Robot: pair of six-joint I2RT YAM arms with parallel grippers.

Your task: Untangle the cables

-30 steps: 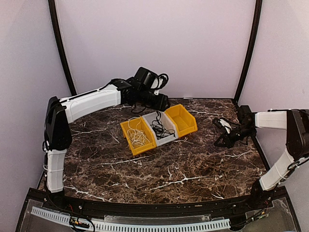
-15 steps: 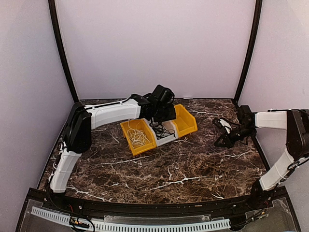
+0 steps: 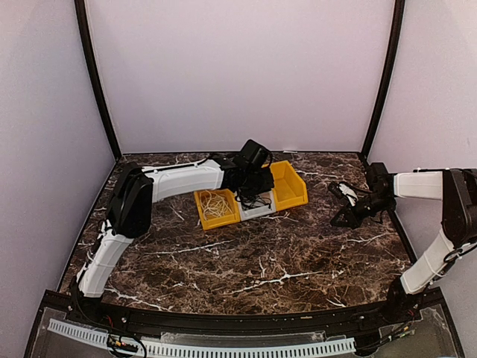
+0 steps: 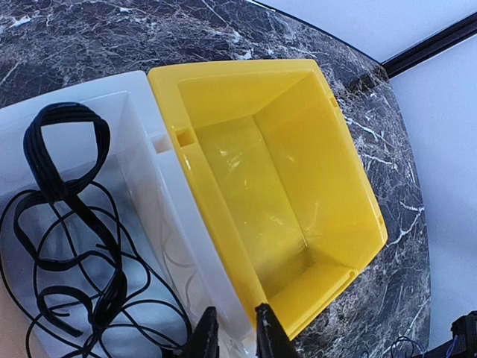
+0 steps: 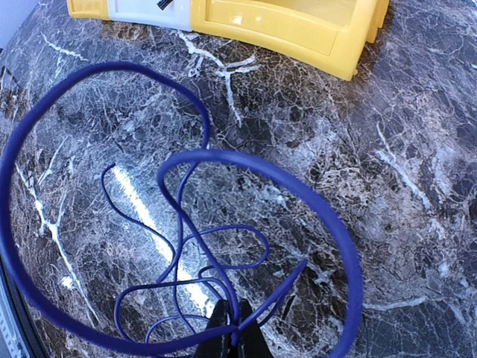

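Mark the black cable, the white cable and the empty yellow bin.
black cable (image 4: 56,186): left wrist view, where its folded loop crosses.
white cable (image 3: 215,203): top view, middle of its coil.
empty yellow bin (image 4: 313,164): left wrist view, inner side wall.

Dark marble table (image 3: 261,261) enclosed by plain pale lilac walls (image 3: 238,67) and black corner posts (image 3: 93,74).

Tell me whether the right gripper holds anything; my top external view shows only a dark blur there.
Observer: The right gripper is shut on a thin, looping cord that looks blue.
Operator: Where are the left gripper's fingertips?
Observer: The left gripper straddles the walls where the white plastic bin meets the far-right yellow plastic bin.
Operator: Anything in the white one?
Observer: Tangled black cords, one thicker than the rest.
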